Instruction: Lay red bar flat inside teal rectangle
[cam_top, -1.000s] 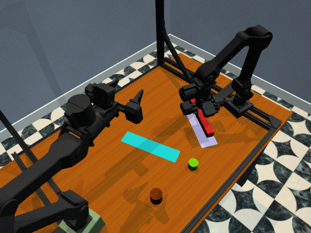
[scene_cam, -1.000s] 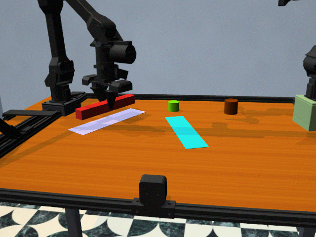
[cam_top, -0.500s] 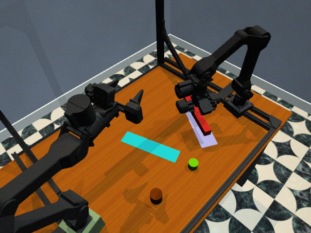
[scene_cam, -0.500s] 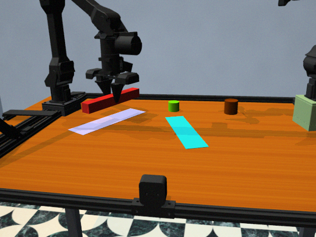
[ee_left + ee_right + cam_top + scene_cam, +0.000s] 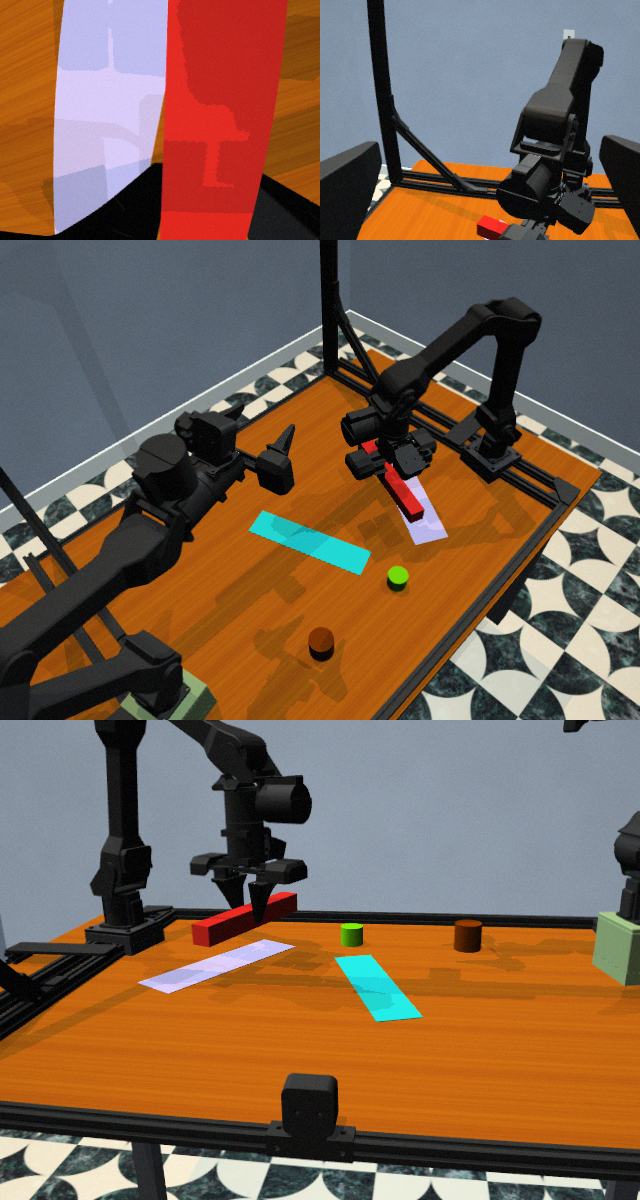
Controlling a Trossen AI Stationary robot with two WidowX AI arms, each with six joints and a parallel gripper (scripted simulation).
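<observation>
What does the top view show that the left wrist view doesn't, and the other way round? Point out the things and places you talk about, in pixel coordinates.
Only the top view: the teal rectangle (image 5: 310,542), the green cylinder (image 5: 397,576), the brown cylinder (image 5: 321,643) and the right gripper (image 5: 266,428).
Only the left wrist view: a close look straight along the bar's upper face.
Both: the red bar (image 5: 404,493) (image 5: 225,65) and the lavender rectangle (image 5: 431,523) (image 5: 100,95).

Matte-black arms, cylindrical joint housings, tapered claw fingers (image 5: 261,900).
</observation>
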